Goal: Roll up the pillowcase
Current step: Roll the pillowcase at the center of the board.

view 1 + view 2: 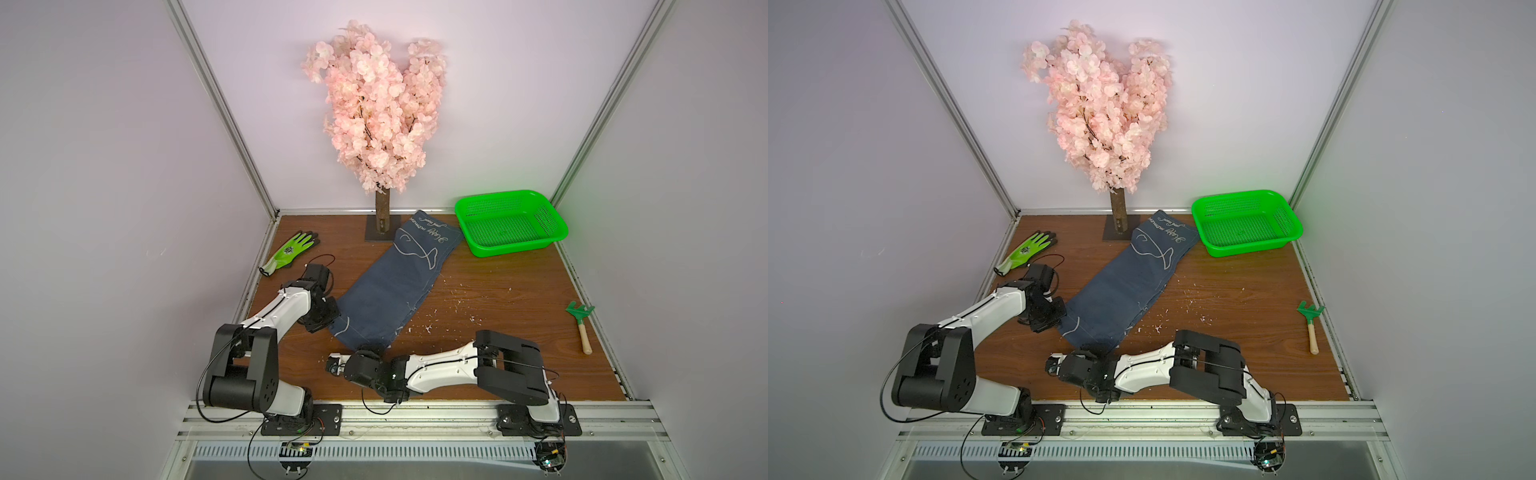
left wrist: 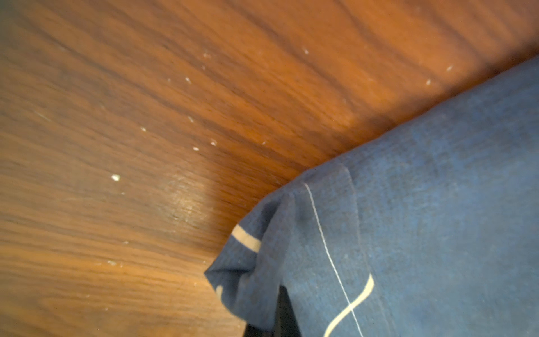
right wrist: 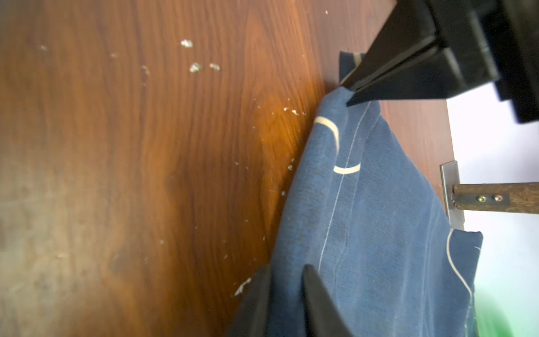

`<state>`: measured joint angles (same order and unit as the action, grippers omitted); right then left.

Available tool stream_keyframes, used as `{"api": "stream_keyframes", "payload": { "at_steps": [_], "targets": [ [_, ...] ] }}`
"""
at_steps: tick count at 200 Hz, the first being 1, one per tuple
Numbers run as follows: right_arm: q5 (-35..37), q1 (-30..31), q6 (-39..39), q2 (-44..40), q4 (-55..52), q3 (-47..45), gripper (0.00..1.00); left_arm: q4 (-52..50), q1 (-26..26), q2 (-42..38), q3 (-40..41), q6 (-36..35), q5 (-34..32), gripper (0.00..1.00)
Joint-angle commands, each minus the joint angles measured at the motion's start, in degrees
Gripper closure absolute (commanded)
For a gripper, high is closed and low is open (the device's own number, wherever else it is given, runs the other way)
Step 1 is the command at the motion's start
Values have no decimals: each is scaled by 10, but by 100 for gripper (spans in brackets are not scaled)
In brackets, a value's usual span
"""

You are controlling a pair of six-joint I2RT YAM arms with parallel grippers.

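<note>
Two near corners of the pillowcase (image 1: 395,286) are gripped. The left gripper (image 1: 332,322) is clenched on the corner toward 8 o'clock. The right gripper (image 3: 287,271) grasps the corner toward 6 o'clock, with navy fabric caught between its fingers in the right wrist view. Otherwise the cloth lies flat near the middle of the wooden tabletop (image 1: 498,299), folded into a long narrow strip. Its long axis runs from 7 o'clock up to 1 o'clock. The far end carries a white fish outline and cursive lettering and points toward 1 o'clock, just beside the base plate of an artificial cherry-blossom tree (image 1: 374,104) standing at 12 o'clock. A green perforated basket (image 1: 515,246) sits at 2 o'clock, close to that same end. A lime-green work glove (image 1: 291,249) lies at 10 o'clock, and a small green rake (image 1: 582,324) with a wooden handle lies at 3 o'clock by the edge. White flecks (image 1: 457,316) dot the reddish-brown wood grain toward 4 o'clock. Pale lilac walls (image 1: 104,166) with aluminium corner posts enclose the table on three sides.
</note>
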<state>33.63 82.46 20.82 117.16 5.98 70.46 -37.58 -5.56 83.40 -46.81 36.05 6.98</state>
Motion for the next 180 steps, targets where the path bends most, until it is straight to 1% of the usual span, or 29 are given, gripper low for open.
{"api": "stream_keyframes", "payload": {
  "at_steps": [1, 19, 36, 56, 63, 77, 87, 100, 126, 143, 150, 180],
  "targets": [
    [-50, -14, -54, -46, -12, 6, 87, -26, 0, 2, -28, -21, -12, 96],
    [-124, -36, -111, -72, -28, 3, 94, -26, -1, 1, -40, -26, -11, 89],
    [-204, -64, -167, -91, -41, -2, 96, -29, -1, 1, -54, -34, -16, 80],
    [-291, -102, -222, -116, -31, -22, 98, -32, -1, -3, -71, -42, -20, 68],
    [-320, -116, -232, -121, -29, -26, 98, -32, -1, -6, -77, -43, -21, 63],
    [-355, -134, -243, -128, -26, -34, 99, -32, -1, -14, -91, -47, -22, 53],
    [-384, -149, -252, -129, -26, -36, 99, -32, -1, -22, -103, -48, -25, 51],
    [-429, -169, -267, -133, -13, -45, 100, -32, -1, -33, -119, -52, -33, 45],
    [-484, -204, -292, -137, 10, -61, 100, -33, -1, -48, -138, -57, -24, 40],
    [-515, -225, -320, -139, 38, -79, 100, -33, -1, -57, -129, -55, -12, 39],
    [-545, -236, -340, -141, 59, -92, 100, -32, -2, -62, -120, -55, -7, 39],
    [-565, -261, -390, -159, 119, -133, 100, -33, -6, -94, -85, -57, 22, 39]
  ]
}}
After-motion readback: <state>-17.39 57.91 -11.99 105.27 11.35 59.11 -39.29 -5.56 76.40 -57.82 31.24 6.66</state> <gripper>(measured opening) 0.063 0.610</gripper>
